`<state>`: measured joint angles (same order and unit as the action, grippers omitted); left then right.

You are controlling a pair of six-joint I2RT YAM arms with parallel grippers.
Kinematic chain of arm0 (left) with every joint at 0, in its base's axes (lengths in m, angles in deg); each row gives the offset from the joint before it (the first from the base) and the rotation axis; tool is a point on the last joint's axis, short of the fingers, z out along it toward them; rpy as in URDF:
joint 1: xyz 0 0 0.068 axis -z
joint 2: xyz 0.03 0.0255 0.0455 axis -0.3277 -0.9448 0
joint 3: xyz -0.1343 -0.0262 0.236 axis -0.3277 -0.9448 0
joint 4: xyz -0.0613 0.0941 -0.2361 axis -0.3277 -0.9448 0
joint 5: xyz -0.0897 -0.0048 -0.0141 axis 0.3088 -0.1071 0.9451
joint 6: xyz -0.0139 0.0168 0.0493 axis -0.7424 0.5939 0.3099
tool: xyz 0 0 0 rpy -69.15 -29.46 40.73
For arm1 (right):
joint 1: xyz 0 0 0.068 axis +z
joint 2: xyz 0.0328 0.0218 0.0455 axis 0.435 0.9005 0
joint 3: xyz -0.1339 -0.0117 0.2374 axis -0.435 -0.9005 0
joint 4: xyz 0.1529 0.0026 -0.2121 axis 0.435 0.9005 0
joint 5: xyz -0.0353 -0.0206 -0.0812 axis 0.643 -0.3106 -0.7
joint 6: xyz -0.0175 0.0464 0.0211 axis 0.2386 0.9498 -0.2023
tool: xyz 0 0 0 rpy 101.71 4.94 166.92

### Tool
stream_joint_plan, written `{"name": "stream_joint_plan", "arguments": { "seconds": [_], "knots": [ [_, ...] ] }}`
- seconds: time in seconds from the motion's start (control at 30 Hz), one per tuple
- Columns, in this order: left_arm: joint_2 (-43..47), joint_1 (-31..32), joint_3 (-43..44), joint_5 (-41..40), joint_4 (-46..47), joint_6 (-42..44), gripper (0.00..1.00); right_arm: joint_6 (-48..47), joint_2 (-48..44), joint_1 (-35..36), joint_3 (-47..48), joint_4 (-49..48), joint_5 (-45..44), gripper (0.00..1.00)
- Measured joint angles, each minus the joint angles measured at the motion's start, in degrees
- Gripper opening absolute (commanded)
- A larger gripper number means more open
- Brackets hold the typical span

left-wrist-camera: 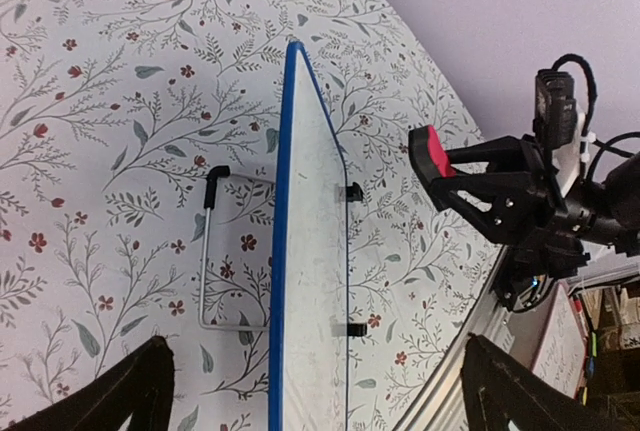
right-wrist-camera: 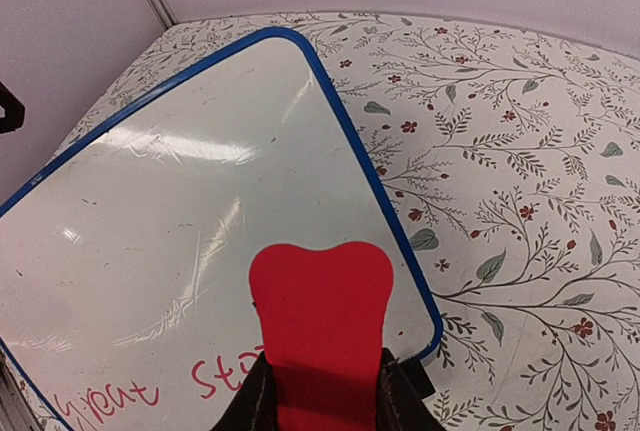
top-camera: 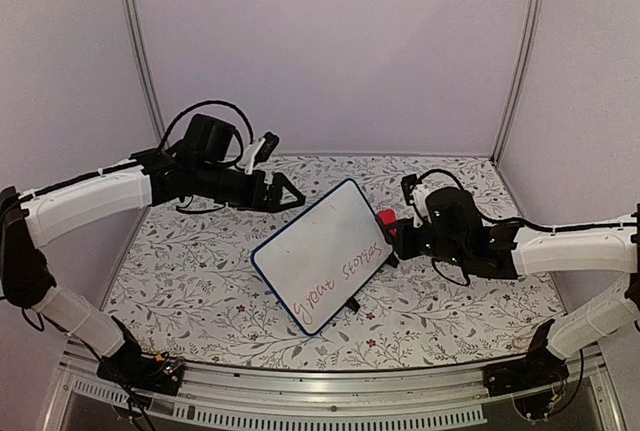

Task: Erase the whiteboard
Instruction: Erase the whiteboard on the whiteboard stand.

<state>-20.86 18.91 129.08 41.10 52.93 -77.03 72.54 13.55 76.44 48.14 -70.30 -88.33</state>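
The whiteboard (top-camera: 318, 246) stands tilted on the floral table, blue-rimmed, with red handwriting (top-camera: 340, 281) along its lower right part. In the left wrist view the whiteboard (left-wrist-camera: 310, 251) shows nearly edge-on, propped by a wire stand (left-wrist-camera: 205, 251), with two black clip feet (left-wrist-camera: 352, 192). My left gripper (top-camera: 280, 188) hangs wide open behind the board's upper left edge, its jaws on either side of the board and apart from it. My right gripper (top-camera: 397, 234) is shut on a red eraser (right-wrist-camera: 320, 311), which sits over the whiteboard (right-wrist-camera: 180, 201) near its right corner, just above the writing (right-wrist-camera: 110, 396).
A floral cloth (top-camera: 200, 281) covers the table. An aluminium rail (top-camera: 330, 383) runs along the near edge between the arm bases. Pale walls and two metal posts (top-camera: 140, 51) close in the back and sides.
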Motion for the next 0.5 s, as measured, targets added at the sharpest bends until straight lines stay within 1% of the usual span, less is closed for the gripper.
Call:
{"name": "stream_joint_plan", "arguments": {
  "seconds": [0.17, 0.33, 0.43, 0.5],
  "knots": [
    [7.0, 0.0, -5.7, 0.3, -1.1, 0.2, 1.00, -0.3, -0.2, 0.3, 0.0, 0.7, -1.1, 0.23],
    [11.1, 0.0, -11.4, 2.1, -1.5, 0.9, 0.91, -0.5, -0.3, 0.5, 0.0, 1.5, -1.1, 0.23],
    [11.6, 0.0, -13.9, 2.5, -1.6, 1.0, 0.89, -0.5, -0.3, 1.3, 0.0, 1.3, -0.9, 0.23],
    [11.6, 0.0, -15.3, 2.4, -1.6, 1.1, 0.85, -0.5, -0.3, 2.4, 0.0, 1.3, -0.9, 0.23]
  ]
}}
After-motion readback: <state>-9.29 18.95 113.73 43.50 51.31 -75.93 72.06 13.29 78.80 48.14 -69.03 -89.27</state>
